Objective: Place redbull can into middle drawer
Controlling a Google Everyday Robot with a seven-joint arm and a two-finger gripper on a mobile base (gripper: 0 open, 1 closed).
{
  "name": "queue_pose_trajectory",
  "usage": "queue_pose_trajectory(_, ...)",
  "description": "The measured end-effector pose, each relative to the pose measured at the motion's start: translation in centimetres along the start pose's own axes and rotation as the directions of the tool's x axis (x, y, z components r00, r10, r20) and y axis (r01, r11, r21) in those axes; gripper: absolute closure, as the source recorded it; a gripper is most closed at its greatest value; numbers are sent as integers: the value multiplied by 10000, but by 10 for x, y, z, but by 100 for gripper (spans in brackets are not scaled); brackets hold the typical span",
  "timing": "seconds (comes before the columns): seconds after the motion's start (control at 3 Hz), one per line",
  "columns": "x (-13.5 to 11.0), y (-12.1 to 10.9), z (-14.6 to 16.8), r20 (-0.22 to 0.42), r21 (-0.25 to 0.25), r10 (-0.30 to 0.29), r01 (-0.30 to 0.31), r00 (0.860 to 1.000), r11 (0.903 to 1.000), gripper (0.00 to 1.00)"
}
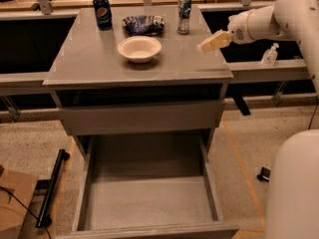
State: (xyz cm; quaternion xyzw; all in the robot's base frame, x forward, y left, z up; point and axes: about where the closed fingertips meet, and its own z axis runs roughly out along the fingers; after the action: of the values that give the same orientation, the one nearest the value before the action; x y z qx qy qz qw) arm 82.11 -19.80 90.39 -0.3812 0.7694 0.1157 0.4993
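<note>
camera view, looking down at a grey cabinet from the front. the cabinet top (89, 59) is a flat grey surface. at its back edge, right of centre, the redbull can (184, 15) stands upright, slim and silver-and-blue. at the back left corner a wider dark blue pepsi can (102, 12) stands upright, well apart from it. between the two cans lies a crumpled blue snack bag (143, 24), and just in front of the bag sits a round white bowl (139, 48).

a white robot arm (269, 21) reaches in from the upper right. its tan gripper (212, 42) hangs above the right edge of the cabinet top, pointing left and slightly down. it is to the right of the redbull can and nearer the camera, near the can but not touching it. whether the gripper is spread or pressed together cannot be told.

below the top, a shallow grey drawer front (139, 117) sits flush and closed. under it the middle drawer (149, 203) is pulled far out towards the camera, its flat grey floor and low side walls in view.

a small clear pump bottle (269, 55) stands on a ledge right of the cabinet. the robot's white body (294, 183) fills the lower right corner.
</note>
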Motion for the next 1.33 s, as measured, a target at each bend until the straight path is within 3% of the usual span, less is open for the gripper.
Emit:
queue_pose_trajectory(0.33,-15,-24,41,1240,248,632,-667,9903,9975,0)
queue_pose_trajectory(0.67,-31,-34,81,2017,333,845,-931,9758,9951,0)
queue_pose_trajectory(1.33,-67,-24,132,2865,372,665,-805,9558,9961,0)
